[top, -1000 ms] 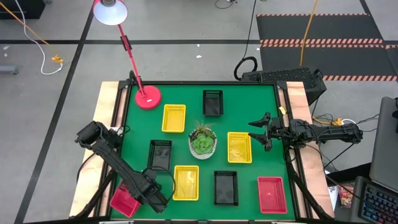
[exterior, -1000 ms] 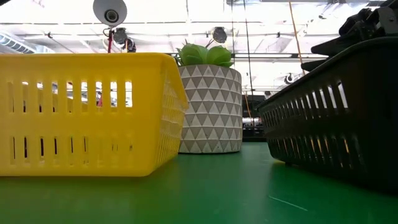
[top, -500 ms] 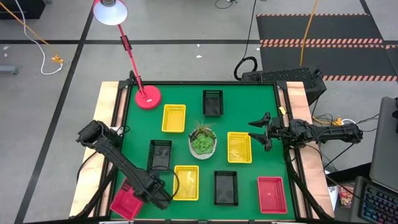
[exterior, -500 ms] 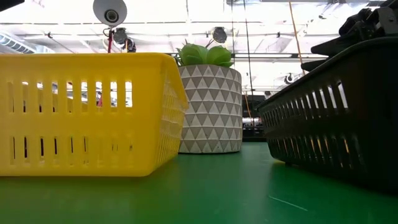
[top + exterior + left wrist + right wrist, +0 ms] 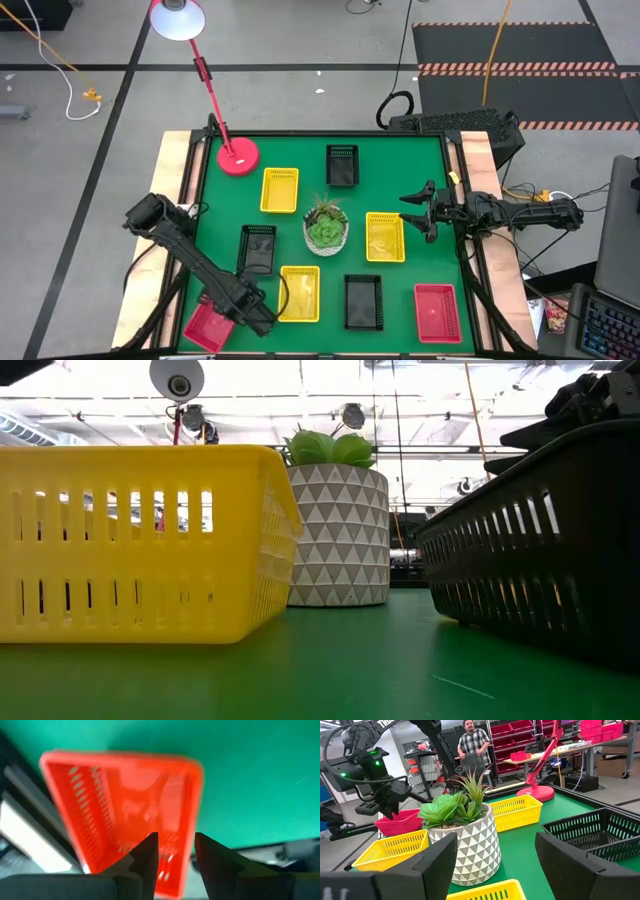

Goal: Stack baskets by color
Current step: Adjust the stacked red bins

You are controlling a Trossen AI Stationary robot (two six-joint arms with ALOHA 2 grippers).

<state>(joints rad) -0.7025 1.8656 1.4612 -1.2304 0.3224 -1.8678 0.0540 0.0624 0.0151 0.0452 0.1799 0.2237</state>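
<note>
**Near-left corner of the tabletop: red basket at the left end effector**

At the near-left corner, the left end effector (image 5: 250, 312) hangs over a red basket (image 5: 208, 326), fingers a little apart astride its wall; whether they grip cannot be told. A second red basket (image 5: 436, 312) lies near-right, probably its stacking partner. The right end effector (image 5: 416, 213) waits spread beside a yellow basket (image 5: 385, 237).

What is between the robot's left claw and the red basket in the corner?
Nothing that shows. The left gripper is right over the red plastic mesh basket at the green table's near left corner. In the left wrist view, its open fingers straddle the basket's rim with only air around them.
</note>
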